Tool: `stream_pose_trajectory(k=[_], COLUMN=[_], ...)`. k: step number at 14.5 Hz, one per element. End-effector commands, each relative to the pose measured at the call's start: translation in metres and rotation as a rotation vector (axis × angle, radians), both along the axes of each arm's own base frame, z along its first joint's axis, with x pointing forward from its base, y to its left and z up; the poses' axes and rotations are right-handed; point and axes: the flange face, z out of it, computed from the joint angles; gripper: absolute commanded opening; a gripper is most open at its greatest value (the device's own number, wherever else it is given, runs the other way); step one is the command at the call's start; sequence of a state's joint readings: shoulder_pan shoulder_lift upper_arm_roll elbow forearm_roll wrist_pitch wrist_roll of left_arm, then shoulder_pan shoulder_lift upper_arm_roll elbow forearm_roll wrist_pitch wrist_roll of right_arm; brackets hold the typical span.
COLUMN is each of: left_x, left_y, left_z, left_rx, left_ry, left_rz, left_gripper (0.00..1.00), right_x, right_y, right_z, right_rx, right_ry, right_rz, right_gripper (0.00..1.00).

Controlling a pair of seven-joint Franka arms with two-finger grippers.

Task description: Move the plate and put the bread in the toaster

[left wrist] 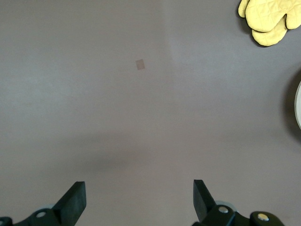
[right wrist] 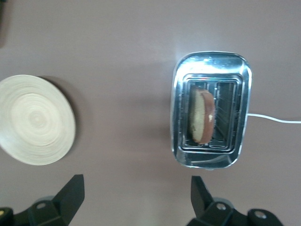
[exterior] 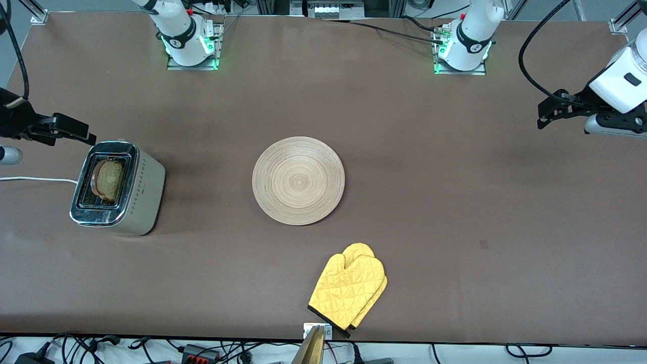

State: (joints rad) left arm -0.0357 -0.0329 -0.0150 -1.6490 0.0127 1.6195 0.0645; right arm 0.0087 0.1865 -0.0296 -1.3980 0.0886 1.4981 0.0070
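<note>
The toaster (exterior: 119, 189) stands at the right arm's end of the table, chrome top up. The bread (exterior: 108, 179) stands in one of its slots, leaning, with its top edge showing. In the right wrist view the toaster (right wrist: 211, 110) holds the bread (right wrist: 202, 115), and the plate (right wrist: 35, 120) lies apart from it. The plate (exterior: 298, 180) lies flat and bare at the table's middle. My right gripper (exterior: 76, 130) hangs open and empty over the table beside the toaster; it also shows in the right wrist view (right wrist: 136, 193). My left gripper (exterior: 548, 114) hangs open and empty over bare table at the left arm's end; it also shows in the left wrist view (left wrist: 139, 195).
A yellow oven mitt (exterior: 349, 290) lies near the table's front edge, nearer to the camera than the plate; it also shows in the left wrist view (left wrist: 268, 21). The toaster's white cord (exterior: 30, 179) runs off the table's end. A small mark (left wrist: 140, 64) is on the cloth.
</note>
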Motion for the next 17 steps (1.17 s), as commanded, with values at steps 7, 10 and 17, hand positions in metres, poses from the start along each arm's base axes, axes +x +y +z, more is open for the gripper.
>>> stream_pose_trajectory(k=[7,10,17], left_x=[0.0,-0.001,-0.001], left_y=[-0.001,-0.001,-0.002], left_z=[0.009,0.009,0.009], left_rx=[-0.011,-0.01,-0.01], left_ry=[0.012,0.019,0.029], left_rz=[0.004,0.004,0.002], left_gripper=[1.0,1.0,1.0], right_x=[-0.006,-0.001,-0.006], right_y=[-0.005,-0.005,0.003], right_z=[-0.023,-0.031,-0.016], right_rx=[-0.18,-0.167,-0.09], right_ry=[-0.01,0.002,0.013], right_rz=[0.075,0.079,0.068], right_gripper=[1.0,1.0,1.0])
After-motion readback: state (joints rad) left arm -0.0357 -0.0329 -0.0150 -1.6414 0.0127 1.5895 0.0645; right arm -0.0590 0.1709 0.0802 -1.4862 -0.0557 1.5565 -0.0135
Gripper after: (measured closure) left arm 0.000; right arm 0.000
